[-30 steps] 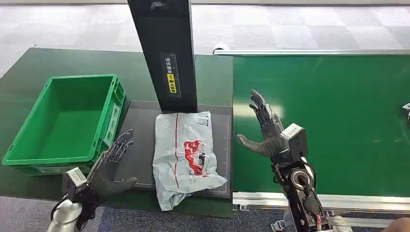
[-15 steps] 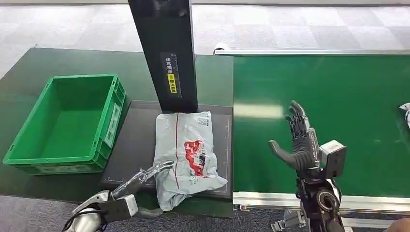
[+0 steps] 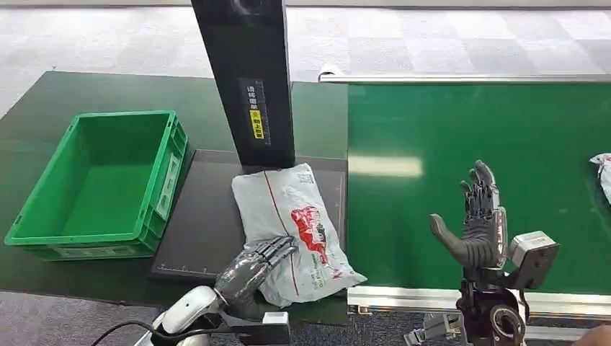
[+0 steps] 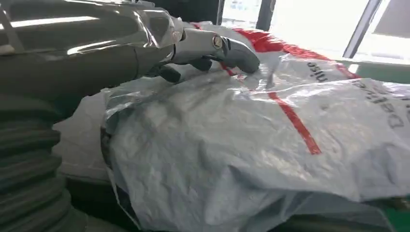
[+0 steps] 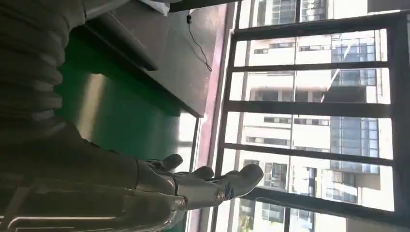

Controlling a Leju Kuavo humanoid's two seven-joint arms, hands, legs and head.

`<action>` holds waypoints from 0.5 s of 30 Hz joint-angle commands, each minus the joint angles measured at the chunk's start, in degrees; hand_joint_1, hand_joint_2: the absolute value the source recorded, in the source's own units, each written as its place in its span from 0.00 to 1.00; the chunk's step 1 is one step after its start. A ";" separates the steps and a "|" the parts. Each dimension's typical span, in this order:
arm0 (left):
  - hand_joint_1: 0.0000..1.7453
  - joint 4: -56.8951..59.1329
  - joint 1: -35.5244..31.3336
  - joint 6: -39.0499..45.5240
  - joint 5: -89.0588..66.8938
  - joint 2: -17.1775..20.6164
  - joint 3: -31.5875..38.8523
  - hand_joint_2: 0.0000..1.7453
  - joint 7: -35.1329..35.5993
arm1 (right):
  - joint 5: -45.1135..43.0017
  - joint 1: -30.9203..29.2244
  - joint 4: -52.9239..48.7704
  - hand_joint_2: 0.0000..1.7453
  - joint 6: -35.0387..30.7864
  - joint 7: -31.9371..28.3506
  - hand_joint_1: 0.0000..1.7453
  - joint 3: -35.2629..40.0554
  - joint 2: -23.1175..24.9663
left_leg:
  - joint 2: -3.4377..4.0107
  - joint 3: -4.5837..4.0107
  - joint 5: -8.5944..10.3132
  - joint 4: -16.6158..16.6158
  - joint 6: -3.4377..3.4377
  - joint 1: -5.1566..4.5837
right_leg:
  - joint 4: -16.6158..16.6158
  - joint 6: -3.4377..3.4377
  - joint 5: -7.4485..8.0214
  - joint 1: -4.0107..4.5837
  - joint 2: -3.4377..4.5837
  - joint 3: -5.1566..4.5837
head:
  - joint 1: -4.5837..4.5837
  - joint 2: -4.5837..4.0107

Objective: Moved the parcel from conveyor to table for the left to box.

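Note:
The grey parcel [image 3: 295, 231] with red print lies skewed on the black mat [image 3: 209, 216], its near end hanging past the mat's front right corner. My left hand [image 3: 256, 265] has come in from below at the parcel's near left edge, and its fingers [image 4: 227, 46] lie stretched on top of the crumpled parcel [image 4: 270, 145]. The thumb is hidden, so I cannot tell whether it grips. Over the near part of the green conveyor belt [image 3: 504, 137], my right hand [image 3: 479, 223] is raised, fingers spread and holding nothing; in its wrist view the right hand [image 5: 193, 186] is bare too.
An empty green crate [image 3: 94, 184] stands left of the mat. A black post [image 3: 248, 79] rises just behind the parcel. Another pale parcel [image 3: 604, 169] lies at the belt's right edge. The conveyor's metal rail [image 3: 403, 297] runs along the front.
My left hand swung from beside the crate to the parcel's near edge and onto it; the parcel's near end turned right. My right hand drew back right along the belt, staying spread.

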 commanded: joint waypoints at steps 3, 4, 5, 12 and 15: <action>0.00 3.76 -2.07 0.12 -0.01 -0.69 -2.87 1.00 0.28 | 0.19 -0.17 0.33 1.00 0.25 0.23 0.00 -2.00 1.03 | -0.07 0.05 0.02 -0.05 0.02 -0.01 | -0.05 0.01 0.01 -0.01 -0.02 0.06 | 0.02 0.00; 0.00 3.76 -2.07 0.12 -0.01 -0.69 -2.87 1.00 0.28 | 0.19 -0.17 0.33 1.00 0.25 0.23 0.00 -2.00 1.03 | -0.10 0.06 0.03 -0.06 0.03 -0.01 | -0.08 0.02 0.02 -0.01 -0.02 0.08 | 0.02 0.00; 0.00 3.76 -2.07 0.12 -0.01 -0.69 -2.87 1.00 0.28 | 0.19 -0.17 0.33 1.00 0.25 0.23 0.00 -2.00 1.03 | -0.08 0.06 0.03 -0.06 0.02 -0.01 | -0.07 0.02 0.02 -0.01 -0.02 0.07 | 0.02 0.00; 0.00 6.04 -4.33 2.97 -0.98 -4.47 -2.61 1.00 0.75 | 0.45 -0.22 -1.12 1.00 0.24 0.62 0.00 -2.40 1.44 | -0.18 0.03 0.05 -0.06 0.03 -0.01 | -0.08 0.02 0.02 -0.01 -0.09 0.09 | 0.02 0.00; 0.94 6.26 -5.38 1.29 2.63 -5.03 -1.88 1.00 -0.61 | 0.60 0.12 -1.46 1.00 -0.09 0.86 0.00 -2.80 1.57 | -0.22 -0.02 0.06 -0.01 0.03 0.00 | -0.05 0.02 0.02 0.00 -0.12 0.06 | 0.02 0.00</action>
